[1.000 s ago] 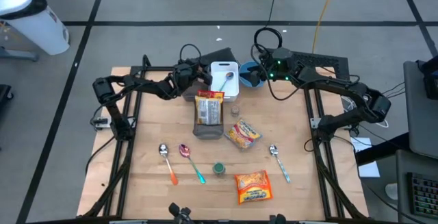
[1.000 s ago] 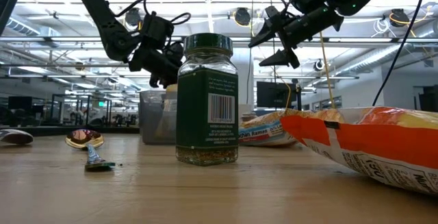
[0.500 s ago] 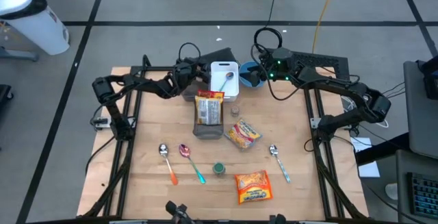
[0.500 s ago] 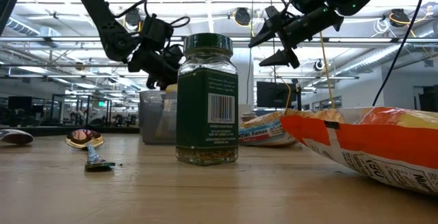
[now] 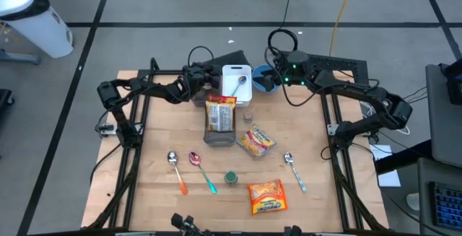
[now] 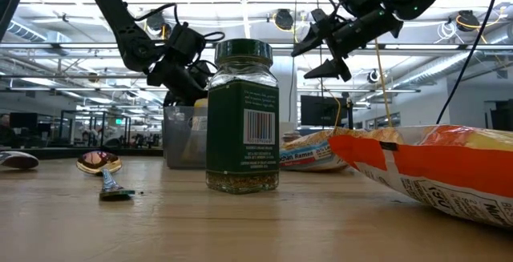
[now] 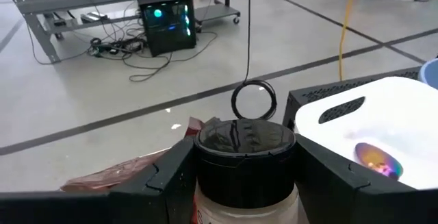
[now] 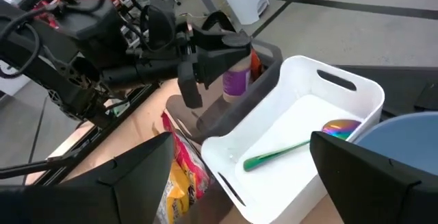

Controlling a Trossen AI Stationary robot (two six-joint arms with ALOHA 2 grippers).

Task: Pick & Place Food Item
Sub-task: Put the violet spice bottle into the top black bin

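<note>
A jar with a black lid (image 7: 245, 142) and a purple label (image 8: 236, 79) sits upright between the fingers of my left gripper (image 7: 245, 183), which is shut on it at the table's far edge, over a grey bin (image 8: 243, 104) beside the white bin (image 5: 237, 73). In the high view my left gripper (image 5: 203, 77) reaches in from the left. My right gripper (image 8: 239, 183) hangs open above the white bin and the blue bowl (image 8: 404, 142), holding nothing. The jar's base is hidden. My left gripper pinches the jar between its two fingers, on opposite sides of the black lid (image 7: 205, 183). The fingers come nearly level from the table's left side, slanting a little down. The jar stands upright in the hold; whether its base rests on anything cannot be seen.
The white bin holds a green-handled spoon (image 8: 294, 145). On the table are a snack bag (image 5: 220, 115) on a grey container, another bag (image 5: 255, 141), an orange chip bag (image 5: 266, 196), a green-lidded spice jar (image 5: 231, 177) and three spoons (image 5: 175, 167) (image 5: 202, 171) (image 5: 294, 169).
My left gripper has turned at the wrist and tipped a little while staying over the grey bin, the jar still between its fingers.
</note>
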